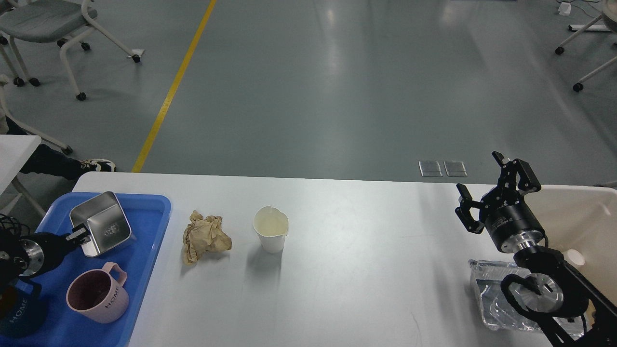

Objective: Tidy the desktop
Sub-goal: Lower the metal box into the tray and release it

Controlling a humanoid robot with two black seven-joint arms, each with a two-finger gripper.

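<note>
At the far left, the left gripper (81,236) was clamped on the rim of a square steel tin (102,222), held tilted over a blue tray (144,241). In the tray sat a pink mug (96,293) marked HOME and, at the picture's edge, a dark mug (17,313) with the same word. The tray rested on the left end of the white desktop (361,250), which spanned nearly the full width of the view. Just right of the tray lay a crumpled brown paper (205,236), and beside it stood an upright white paper cup (271,228). Toward the right, the right gripper (489,190) hung above the desktop, its fingers spread and empty. Below it lay a clear plastic bag (491,294), partly hidden by the arm. A beige bin (578,217) stood at the far right.
</note>
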